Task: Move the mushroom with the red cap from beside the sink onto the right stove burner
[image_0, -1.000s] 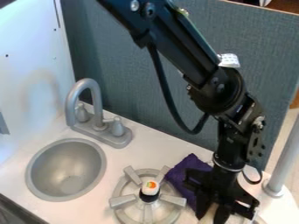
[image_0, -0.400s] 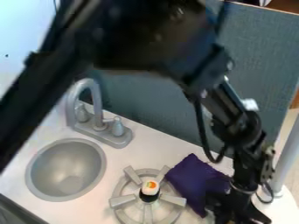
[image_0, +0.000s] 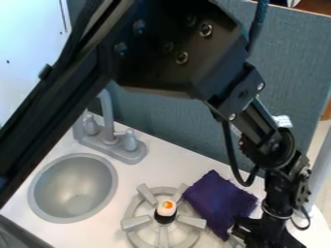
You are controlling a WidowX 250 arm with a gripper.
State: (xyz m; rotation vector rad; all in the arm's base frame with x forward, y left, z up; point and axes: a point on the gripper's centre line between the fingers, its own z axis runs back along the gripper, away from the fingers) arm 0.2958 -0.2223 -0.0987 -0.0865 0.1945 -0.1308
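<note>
Gripper (image_0: pixel 242 238): hanging low at the lower right of the camera view, down by the counter (image_0: pixel 158 167). Cannot tell whether it is open, closed or gripping anything.

Nearest to it: purple cloth (image_0: pixel 219 201), lying flat and a little rumpled just beside the gripper, on its upper-left side as seen here. Key relation: the cloth's lower right edge is facing the gripper, with the bulk spreading away up and left. Outline is nearly square; the slightly longer way is running from upper left toward lower right. Cannot tell whether gripper and cloth are touching.

Just behind the gripper, on its right: grey post (image_0: pixel 318 177), standing upright.

Farther left of the gripper, past the cloth: grey burner (image_0: pixel 134 223), spokes pointing inward. The cloth's left corner is lying close by the spokes. At the burner's middle, a small white piece (image_0: pixel 166 207) with an orange patch is sitting on a dark base (image_0: pixel 164 218).

Well apart, far left: round grey sink (image_0: pixel 40 191), sunk into the counter. Beyond it, up and slightly right, grey faucet (image_0: pixel 109 116) is standing, the arm (image_0: pixel 178 58) partly covering its spout. Blue-grey panel (image_0: pixel 188 128) is rising behind everything.
</note>
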